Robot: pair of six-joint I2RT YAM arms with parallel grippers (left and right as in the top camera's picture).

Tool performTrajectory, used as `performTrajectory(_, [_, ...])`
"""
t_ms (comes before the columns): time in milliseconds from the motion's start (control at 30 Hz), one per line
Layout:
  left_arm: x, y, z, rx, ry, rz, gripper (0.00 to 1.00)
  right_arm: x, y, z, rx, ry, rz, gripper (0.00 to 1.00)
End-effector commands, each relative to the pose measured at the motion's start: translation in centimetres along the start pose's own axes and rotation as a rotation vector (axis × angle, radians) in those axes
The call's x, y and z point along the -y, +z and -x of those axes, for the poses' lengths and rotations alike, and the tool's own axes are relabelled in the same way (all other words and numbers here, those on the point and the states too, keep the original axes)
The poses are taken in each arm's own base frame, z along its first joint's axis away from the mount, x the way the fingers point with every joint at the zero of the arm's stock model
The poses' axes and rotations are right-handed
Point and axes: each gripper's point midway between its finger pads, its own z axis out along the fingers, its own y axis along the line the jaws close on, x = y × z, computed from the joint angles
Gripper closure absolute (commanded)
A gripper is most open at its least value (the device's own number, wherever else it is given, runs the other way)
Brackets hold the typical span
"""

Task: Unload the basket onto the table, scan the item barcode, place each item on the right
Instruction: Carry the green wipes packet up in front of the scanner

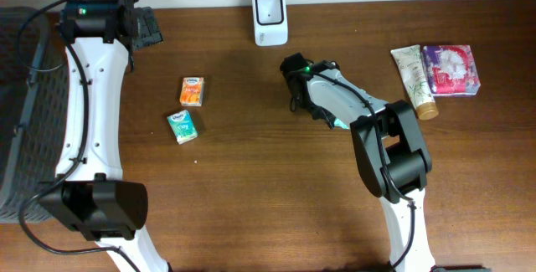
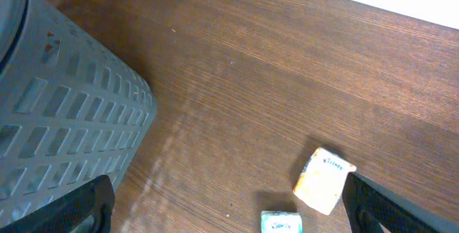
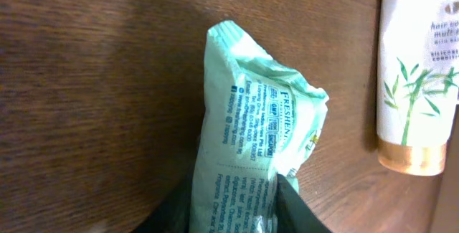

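The right hand (image 3: pixel 233 215) is clamped on the pale green wipes packet (image 3: pixel 258 118) at lower centre of its wrist view. The packet's long axis is near vertical, free end up-frame (crimped seam topmost). The left hand (image 2: pixel 229 211) is wide open and empty.

One white scanner (image 1: pixel 270 17) stands on the one table (image 1: pixel 251 188). Small tissue packs number two: an orange pack (image 1: pixel 193 91) and a green pack (image 1: pixel 182 126). There is one cream tube (image 1: pixel 414 79), one pink packet (image 1: pixel 452 69), one pale green wipes packet (image 3: pixel 251 132) and one grey basket (image 1: pixel 25 121). Arms number two: left arm (image 1: pixel 84 96), right arm (image 1: pixel 394 151).
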Motion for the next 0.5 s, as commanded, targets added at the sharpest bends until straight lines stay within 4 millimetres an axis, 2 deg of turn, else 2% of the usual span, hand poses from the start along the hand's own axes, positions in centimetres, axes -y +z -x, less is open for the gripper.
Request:
performTrajectory(0, [-0.3, -0.2, 0.4, 0.013, 0.004, 0.009, 0.01, 0.8, -0.6, 0.1, -0.026, 0.014, 0.022, 0.96])
performTrajectory(33, [-0.3, -0.2, 0.4, 0.013, 0.004, 0.009, 0.01, 1.1, -1.7, 0.8, -0.037, 0.029, 0.064, 0.96])
performTrajectory(67, [-0.3, -0.2, 0.4, 0.013, 0.004, 0.009, 0.01, 1.4, -3.9, 2.2, -0.046, 0.064, 0.172, 0.96])
performTrajectory(133, [-0.3, -0.2, 0.4, 0.013, 0.004, 0.009, 0.01, 0.2, -7.5, 4.0, -0.033, 0.024, 0.436, 0.96])
performTrajectory(200, [-0.3, -0.2, 0.4, 0.013, 0.004, 0.009, 0.01, -1.8, -12.0, 5.4, -0.023, 0.006, 0.825, 0.96])
performTrajectory(233, [-0.3, -0.2, 0.4, 0.013, 0.004, 0.009, 0.01, -3.1, -14.6, 5.1, -0.05, -0.017, 1.099, 0.96])
performTrajectory(267, [-0.3, -0.2, 0.4, 0.012, 0.004, 0.009, 0.01, -3.8, -15.9, 4.6, -0.064, -0.041, 1.26, 0.96])
performTrajectory(367, [-0.3, -0.2, 0.4, 0.013, 0.004, 0.009, 0.01, -5.2, -15.3, 2.5, -0.174, 0.02, 1.548, 0.96])
performTrajectory(467, [-0.3, -0.2, 0.4, 0.013, 0.004, 0.009, 0.01, -5.1, -10.1, -0.1, -0.27, 0.116, 1.527, 0.96])
